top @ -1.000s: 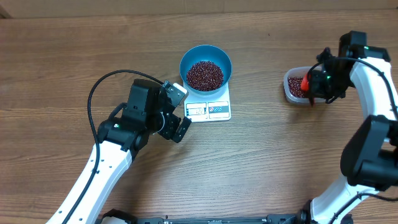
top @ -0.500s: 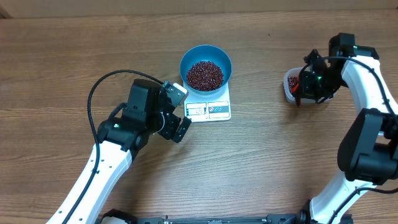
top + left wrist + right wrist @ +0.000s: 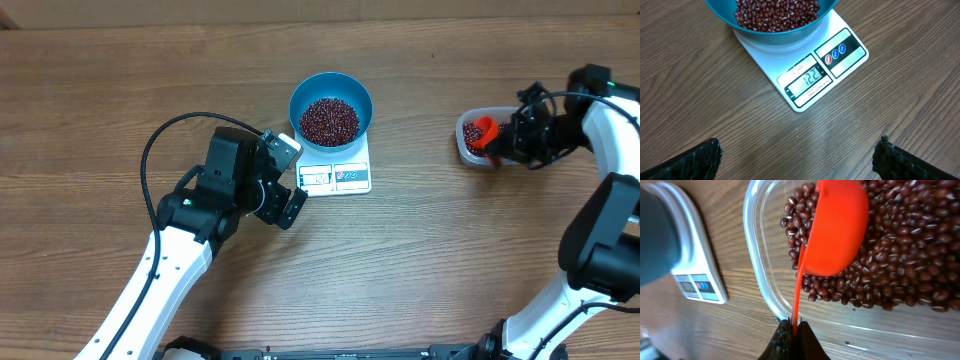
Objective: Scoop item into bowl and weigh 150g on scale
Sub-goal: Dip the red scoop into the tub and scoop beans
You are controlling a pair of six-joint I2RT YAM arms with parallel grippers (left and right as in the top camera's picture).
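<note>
Beans in bowl on scale, more in tub with scoop

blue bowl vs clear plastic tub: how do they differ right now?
The round bright-blue bowl is opaque; the clear plastic tub is see-through and rounded-rectangular.
The bowl sits on the flat white scale; the tub sits straight on the wooden table.
An orange plastic scoop, held by the shut right gripper, is over the tub; the bowl has no tool.
Shared: both hold dark red-brown beans.
</note>
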